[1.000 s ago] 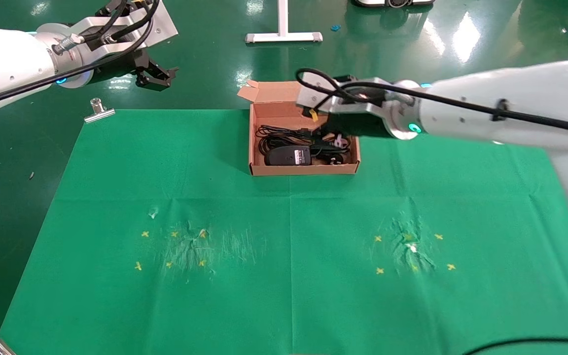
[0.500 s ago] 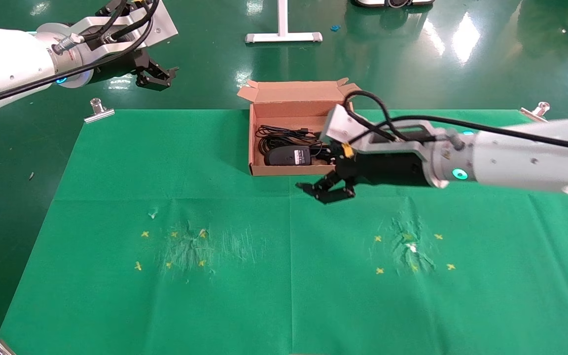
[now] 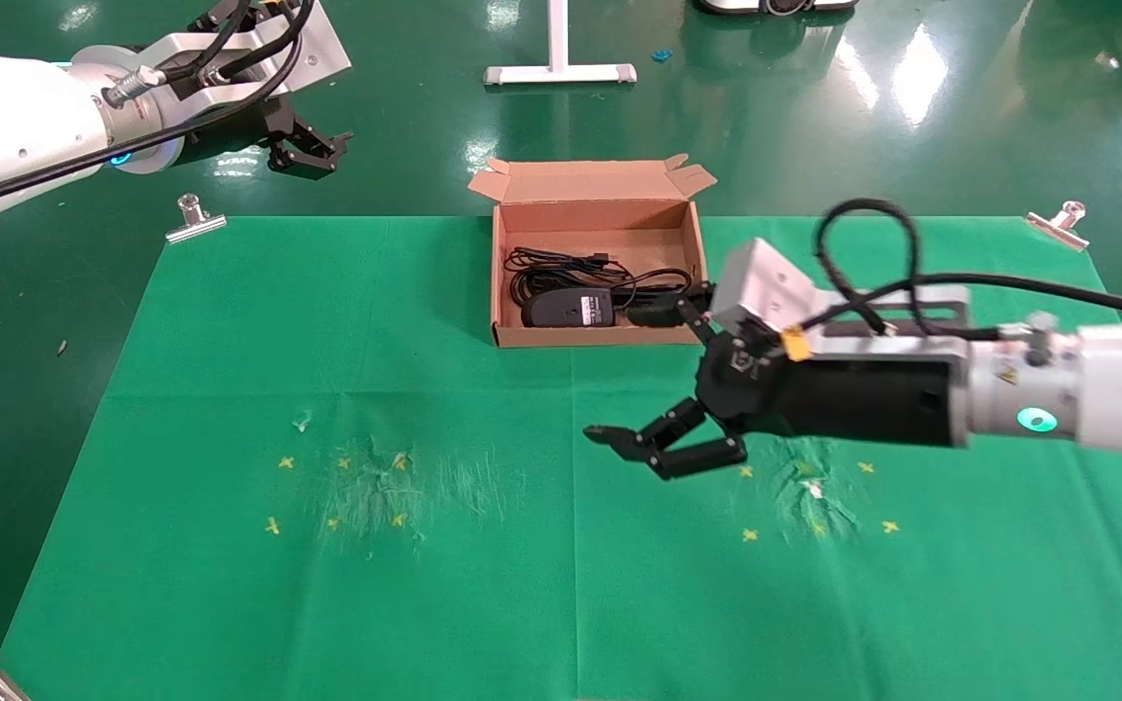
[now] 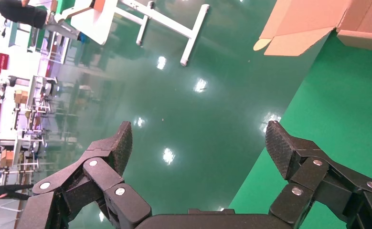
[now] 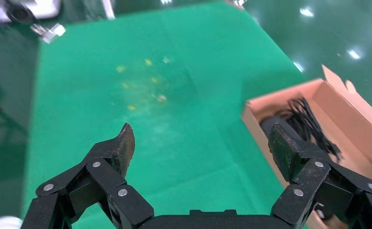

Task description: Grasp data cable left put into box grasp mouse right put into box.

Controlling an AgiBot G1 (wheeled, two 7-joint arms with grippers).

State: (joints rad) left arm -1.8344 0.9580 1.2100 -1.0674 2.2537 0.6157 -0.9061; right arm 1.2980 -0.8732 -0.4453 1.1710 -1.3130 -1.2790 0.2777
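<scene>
Now the right gripper (image 3: 654, 404) hangs empty, jaws wide; mouse (image 3: 569, 309) and data cable (image 3: 654, 313) apparently sit in the box (image 3: 596, 338). Risk: its open fingers clipping the carton. Left gripper (image 3: 313, 151) parked, spread.

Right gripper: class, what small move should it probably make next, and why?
Probably keep drawing the right gripper back toward its own side. It is open and empty above the cloth, and the mouse and cable already lie in the box. Left gripper is parked.

The right pincer (image 3: 660, 389) has pulled back from the shallow brown cardboard box (image 3: 596, 336), spread wide and empty over the green-clothed counter (image 3: 425, 604).
</scene>
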